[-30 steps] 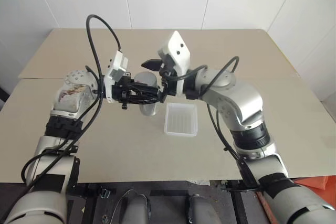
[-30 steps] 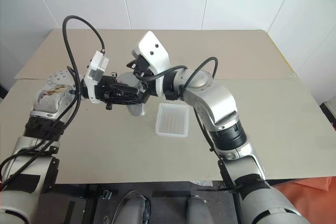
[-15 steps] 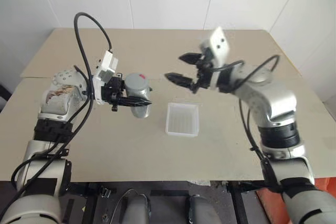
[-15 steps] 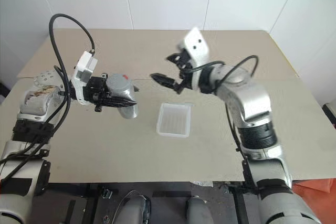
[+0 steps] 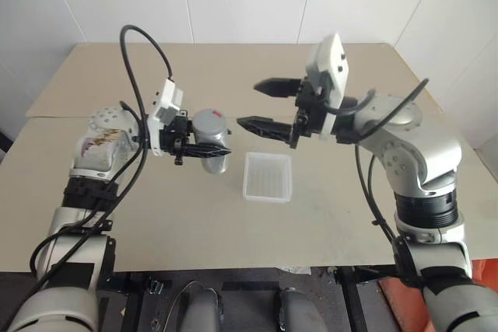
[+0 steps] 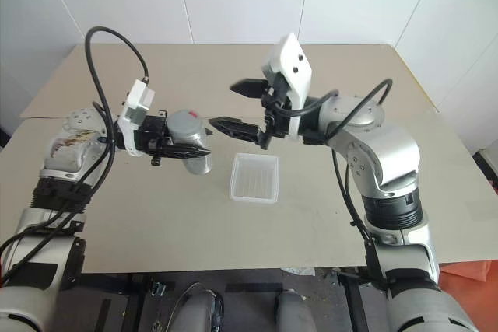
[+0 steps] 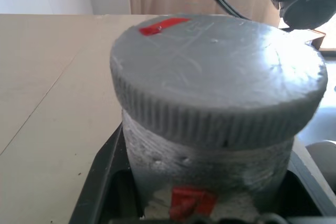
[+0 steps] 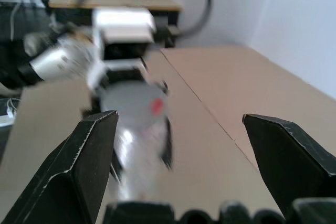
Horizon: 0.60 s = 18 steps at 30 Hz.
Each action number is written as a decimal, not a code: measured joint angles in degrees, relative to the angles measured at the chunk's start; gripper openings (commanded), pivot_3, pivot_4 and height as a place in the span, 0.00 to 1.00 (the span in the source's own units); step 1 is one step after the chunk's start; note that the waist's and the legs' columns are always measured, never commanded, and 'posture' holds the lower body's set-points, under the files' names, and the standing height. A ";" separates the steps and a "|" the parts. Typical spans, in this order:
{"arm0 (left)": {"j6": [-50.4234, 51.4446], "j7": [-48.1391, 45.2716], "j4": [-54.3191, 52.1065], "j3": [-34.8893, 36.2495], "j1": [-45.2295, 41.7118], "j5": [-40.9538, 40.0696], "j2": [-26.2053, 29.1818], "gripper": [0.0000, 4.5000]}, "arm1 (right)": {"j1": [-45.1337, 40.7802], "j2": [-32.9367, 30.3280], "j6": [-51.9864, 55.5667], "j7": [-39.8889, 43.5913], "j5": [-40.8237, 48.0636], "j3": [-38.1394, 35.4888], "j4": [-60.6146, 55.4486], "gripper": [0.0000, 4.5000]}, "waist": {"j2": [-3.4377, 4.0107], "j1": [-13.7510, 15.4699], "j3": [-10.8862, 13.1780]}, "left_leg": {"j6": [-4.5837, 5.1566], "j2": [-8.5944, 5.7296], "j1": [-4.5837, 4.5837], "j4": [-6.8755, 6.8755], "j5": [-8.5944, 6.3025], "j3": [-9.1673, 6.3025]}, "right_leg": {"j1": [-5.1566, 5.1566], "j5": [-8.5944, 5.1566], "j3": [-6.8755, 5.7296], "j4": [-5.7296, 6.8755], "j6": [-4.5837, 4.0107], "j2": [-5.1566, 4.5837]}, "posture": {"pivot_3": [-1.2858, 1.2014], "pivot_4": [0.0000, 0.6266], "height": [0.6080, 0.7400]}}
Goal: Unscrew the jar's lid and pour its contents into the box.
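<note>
The left end effector (image 5: pixel 204 148) is clamped shut around the body of the jar (image 5: pixel 212 153), holding it upright above the table (image 5: pixel 156 215), a little to the left of the box (image 5: pixel 268 176). In the left wrist view the black fingers (image 7: pixel 102 182) hug the silvery wall on both sides of the red stripe, and the lid (image 7: pixel 218 85), ribbed round its edge and marked with red on top, sits square on the jar's mouth. The right end effector (image 5: pixel 264 105) points toward the jar with its two fingers spread wide and nothing between them; it stands just beside the lid, short of touching it, with one finger higher and farther back than the other. The box lies flat and empty on the table, below and between the two arms. The contents are hidden inside the closed jar. I judge the unscrewing step to be in hand, with the lid not yet off. The next move would call for bringing the open fingers over the lid so that they straddle its ribbed rim, closing firmly, then twisting while the left grip keeps the jar from turning with it.
</note>
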 measured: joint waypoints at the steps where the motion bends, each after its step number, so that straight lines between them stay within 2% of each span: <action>1: -0.16 0.10 0.40 -0.04 -0.42 0.08 -0.65 0.43 | -0.93 0.86 0.50 -0.55 0.08 0.87 -0.39 0.98 | 0.00 -0.01 0.00 | 0.00 0.00 0.00 0.00 0.00 0.00 | 0.00 0.00 0.00 0.01 0.00 0.00 | 0.52 0.24 1.00; 9: -1.34 -0.17 2.14 -0.16 -1.90 0.99 -1.88 0.43 | -4.19 7.92 1.60 -5.90 -3.57 6.97 2.90 0.98 | 0.00 -0.03 0.00 | 0.00 -0.01 0.00 0.00 0.00 0.00 | 0.00 0.00 0.00 0.04 0.00 0.00 | 0.52 0.24 1.00; 18: -1.37 -0.48 2.39 -0.12 -2.12 1.23 -2.08 0.43 | -4.40 11.46 -1.28 -7.98 -9.46 9.23 9.06 0.98 | 0.00 -0.05 0.00 | 0.00 -0.01 -0.01 -0.01 0.00 0.00 | -0.01 0.00 -0.01 0.05 0.00 0.00 | 0.52 0.24 1.00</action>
